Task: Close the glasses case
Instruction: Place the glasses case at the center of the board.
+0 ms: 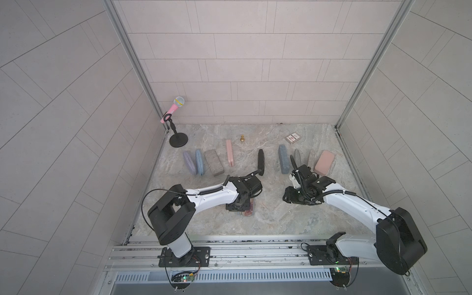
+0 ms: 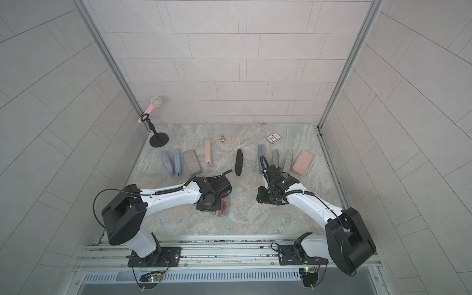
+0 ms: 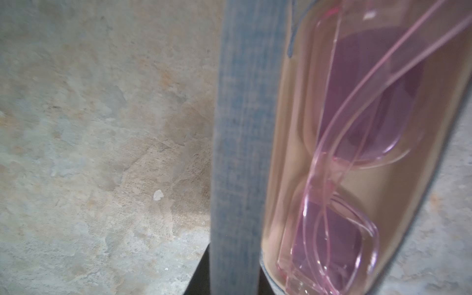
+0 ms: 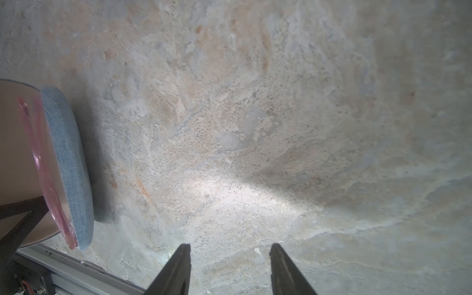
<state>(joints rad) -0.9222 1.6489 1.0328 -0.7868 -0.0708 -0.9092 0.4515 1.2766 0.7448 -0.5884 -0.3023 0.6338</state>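
Pale grey tiled walls are seen on three sides of a marbled stone bench in both top views. Near the front of the bench, tucked under the wrist of the left arm, the open glasses case is lying. Only a reddish sliver of it is shown from above. Much more is given by the left wrist view: the blue fabric lid is stood on edge, and pink see-through glasses are laid in the tan-lined tray beside it. The left pincer appears to be nipped narrowly on that lid's edge, with a dark finger at either side. In the right wrist view the case's blue shell is seen well apart from the right pincer, which is held partly open over bare stone with nothing in it. Counted across the far half of the bench are nine closed cases in a row, one pink microphone on a black stand, one small gold chess piece and one pack of cards.
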